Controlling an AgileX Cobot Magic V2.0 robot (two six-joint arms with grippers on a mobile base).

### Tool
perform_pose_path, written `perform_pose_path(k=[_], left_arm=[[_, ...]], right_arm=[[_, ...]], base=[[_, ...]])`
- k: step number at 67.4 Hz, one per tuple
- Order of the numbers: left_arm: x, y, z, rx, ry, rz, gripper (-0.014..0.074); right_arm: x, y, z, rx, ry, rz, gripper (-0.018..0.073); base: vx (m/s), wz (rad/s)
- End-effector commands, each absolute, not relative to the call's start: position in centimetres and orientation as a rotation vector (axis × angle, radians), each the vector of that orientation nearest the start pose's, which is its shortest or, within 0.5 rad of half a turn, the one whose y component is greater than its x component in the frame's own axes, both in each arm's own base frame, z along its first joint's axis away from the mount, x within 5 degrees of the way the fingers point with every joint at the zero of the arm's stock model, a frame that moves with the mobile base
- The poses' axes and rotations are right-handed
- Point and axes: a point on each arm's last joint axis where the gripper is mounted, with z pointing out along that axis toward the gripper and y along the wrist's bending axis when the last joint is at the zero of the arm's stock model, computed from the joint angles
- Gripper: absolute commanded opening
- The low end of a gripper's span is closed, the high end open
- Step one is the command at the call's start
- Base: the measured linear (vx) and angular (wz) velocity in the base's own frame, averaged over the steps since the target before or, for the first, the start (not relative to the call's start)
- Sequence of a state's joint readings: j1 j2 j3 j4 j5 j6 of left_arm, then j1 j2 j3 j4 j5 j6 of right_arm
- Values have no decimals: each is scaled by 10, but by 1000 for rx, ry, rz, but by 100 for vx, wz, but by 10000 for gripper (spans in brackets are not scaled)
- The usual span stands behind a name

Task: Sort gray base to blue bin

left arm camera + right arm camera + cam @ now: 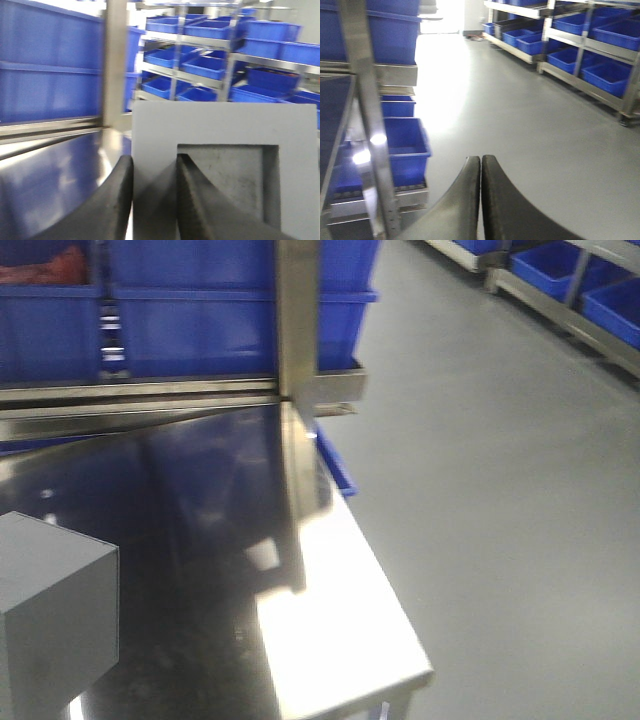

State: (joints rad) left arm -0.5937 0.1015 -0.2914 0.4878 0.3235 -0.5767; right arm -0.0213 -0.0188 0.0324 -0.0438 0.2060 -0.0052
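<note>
The gray base (pixel 215 125) fills the lower right of the left wrist view, its square recess facing the camera. My left gripper (pixel 154 165) is shut on the base's left wall, with one finger outside the block and the other inside the recess. In the front view the gray base (pixel 55 620) shows at the lower left over the steel table (pixel 330 640); I cannot tell if it touches the table. The large blue bin (pixel 200 320) stands on the shelf behind the table, and its wall (pixel 50 75) is behind the base. My right gripper (pixel 481 162) is shut on nothing, over the floor.
A steel upright post (pixel 297 320) rises at the table's back edge. Smaller blue bins (pixel 402 150) sit on low shelves beside the table. Racks of blue bins (pixel 590 55) line the far side of the gray floor (pixel 500 490).
</note>
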Motion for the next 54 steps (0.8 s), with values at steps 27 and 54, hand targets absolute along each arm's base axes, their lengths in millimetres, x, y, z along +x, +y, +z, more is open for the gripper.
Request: perform_pose_path(k=[27,54], left_arm=[[44,-19,296,287,1461,-491,-8],[44,-19,296,287,1461,-491,-8]], right_arm=[[56,-2,191,-24,1621,-76,-5],[56,-2,191,-24,1622,-77,-5]], base=[[-8,-74],[-4,-81]])
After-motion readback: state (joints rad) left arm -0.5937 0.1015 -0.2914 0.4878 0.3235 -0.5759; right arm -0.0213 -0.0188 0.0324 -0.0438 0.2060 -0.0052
